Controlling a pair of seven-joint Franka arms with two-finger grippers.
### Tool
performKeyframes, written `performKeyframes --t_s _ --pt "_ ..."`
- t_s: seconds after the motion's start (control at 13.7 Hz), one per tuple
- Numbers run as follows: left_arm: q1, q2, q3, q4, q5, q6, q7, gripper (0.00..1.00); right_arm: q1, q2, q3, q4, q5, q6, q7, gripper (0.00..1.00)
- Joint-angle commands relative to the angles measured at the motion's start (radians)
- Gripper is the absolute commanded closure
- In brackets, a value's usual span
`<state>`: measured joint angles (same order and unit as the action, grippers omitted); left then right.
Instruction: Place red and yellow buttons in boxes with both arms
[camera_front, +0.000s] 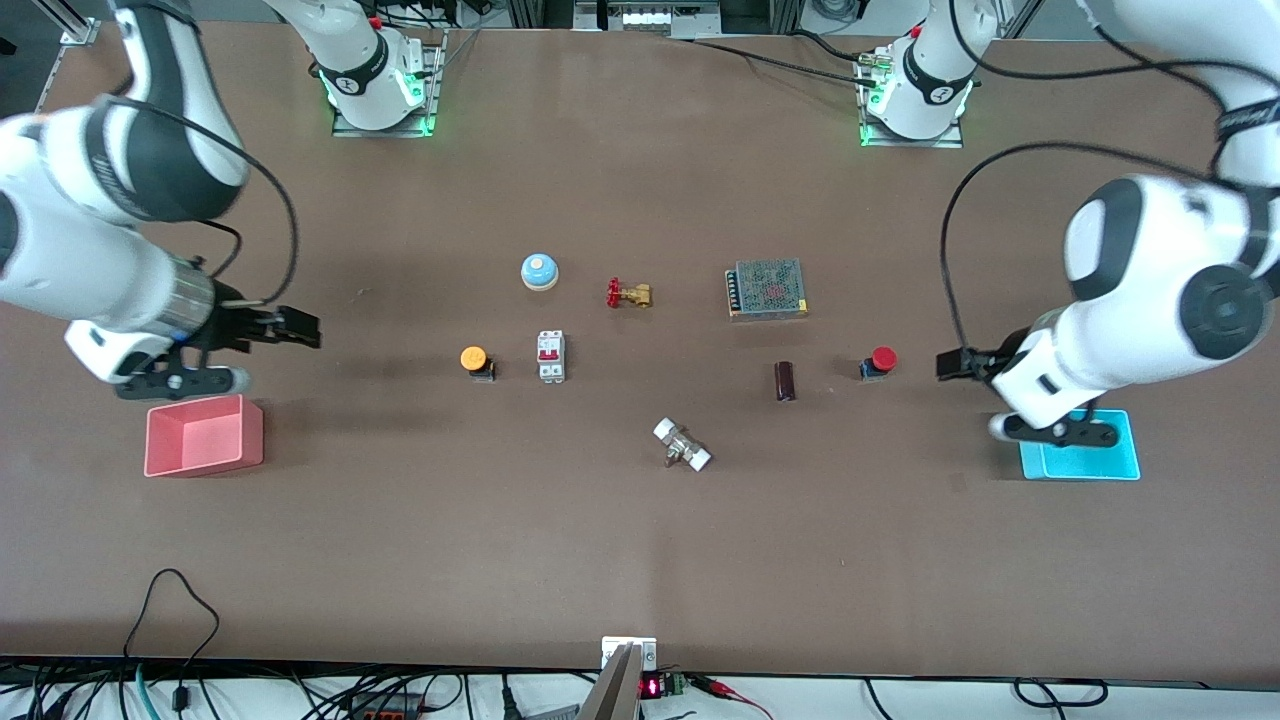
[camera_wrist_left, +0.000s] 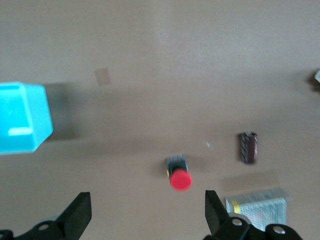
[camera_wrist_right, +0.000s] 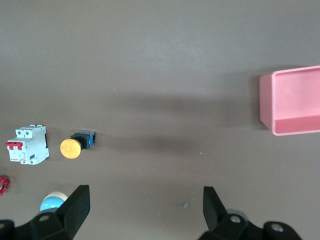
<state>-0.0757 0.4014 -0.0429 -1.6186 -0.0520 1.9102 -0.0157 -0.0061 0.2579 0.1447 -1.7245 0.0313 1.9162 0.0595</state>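
The red button stands toward the left arm's end of the table. My left gripper is open and empty over bare table between the red button and the cyan box. The left wrist view shows the gripper, the red button and the cyan box. The yellow button stands beside a white breaker. My right gripper is open and empty over bare table between the yellow button and the pink box. The right wrist view shows the gripper, the yellow button and the pink box.
Around the middle of the table are a pale blue dome, a white breaker, a red-handled brass valve, a grey mesh-topped block, a dark cylinder beside the red button, and a white-ended metal fitting.
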Motion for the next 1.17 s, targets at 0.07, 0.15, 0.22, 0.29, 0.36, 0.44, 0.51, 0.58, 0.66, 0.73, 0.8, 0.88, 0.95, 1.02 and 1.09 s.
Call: performKeyframes --t_s 0.07,0.15,0.22,0.29,0.36,0.44,0.51,0.58,0.66,0.73,0.8,0.88,0.95,1.02,1.09 --pt "0.005 -0.004 0.003 -0.179 -0.011 0.203 0.097 0.00 0.050 -0.057 0.001 -0.173 0.021 0.176 0.184 0.00" --pt "0.005 0.003 0.003 -0.190 -0.063 0.205 0.068 0.00 0.092 -0.051 0.001 -0.197 0.021 0.234 0.228 0.00" --pt "0.005 0.011 0.003 -0.198 -0.109 0.205 0.028 0.00 0.116 -0.040 0.001 -0.229 0.021 0.301 0.244 0.00" --pt "0.005 0.014 0.003 -0.205 -0.111 0.205 0.013 0.00 0.136 -0.028 0.001 -0.249 0.021 0.357 0.246 0.00" --pt "0.005 0.020 0.003 -0.205 -0.114 0.208 0.010 0.00 0.164 -0.011 0.001 -0.254 0.021 0.383 0.284 0.00" --pt "0.005 0.028 0.003 -0.207 -0.114 0.208 -0.010 0.00 0.191 0.010 0.001 -0.250 0.010 0.391 0.362 0.00" --pt "0.004 0.030 0.003 -0.213 -0.112 0.211 -0.042 0.00 0.221 0.023 0.000 -0.248 0.003 0.400 0.394 0.00" --pt "-0.009 0.030 0.003 -0.230 -0.112 0.236 -0.068 0.00 0.244 0.038 0.000 -0.250 -0.004 0.426 0.396 0.00" --pt "-0.018 0.030 0.003 -0.259 -0.112 0.274 -0.093 0.00 0.253 0.055 0.000 -0.250 -0.016 0.443 0.402 0.00" --pt "-0.029 0.027 0.003 -0.291 -0.112 0.309 -0.104 0.00 0.274 0.073 0.000 -0.248 -0.025 0.466 0.408 0.00" --pt "-0.032 0.019 0.003 -0.316 -0.112 0.326 -0.107 0.00 0.279 0.087 -0.002 -0.248 -0.025 0.484 0.417 0.00" --pt "-0.033 0.013 0.003 -0.329 -0.114 0.328 -0.122 0.00 0.279 0.107 -0.004 -0.248 -0.025 0.509 0.433 0.00" --pt "-0.036 0.007 0.003 -0.340 -0.114 0.331 -0.141 0.00 0.281 0.124 -0.002 -0.248 -0.031 0.529 0.436 0.00" --pt "-0.048 0.007 0.003 -0.351 -0.117 0.336 -0.153 0.00 0.281 0.144 -0.002 -0.250 -0.040 0.553 0.436 0.00" --pt "-0.059 0.008 0.003 -0.362 -0.118 0.351 -0.180 0.00 0.281 0.161 -0.004 -0.250 -0.047 0.579 0.437 0.00"
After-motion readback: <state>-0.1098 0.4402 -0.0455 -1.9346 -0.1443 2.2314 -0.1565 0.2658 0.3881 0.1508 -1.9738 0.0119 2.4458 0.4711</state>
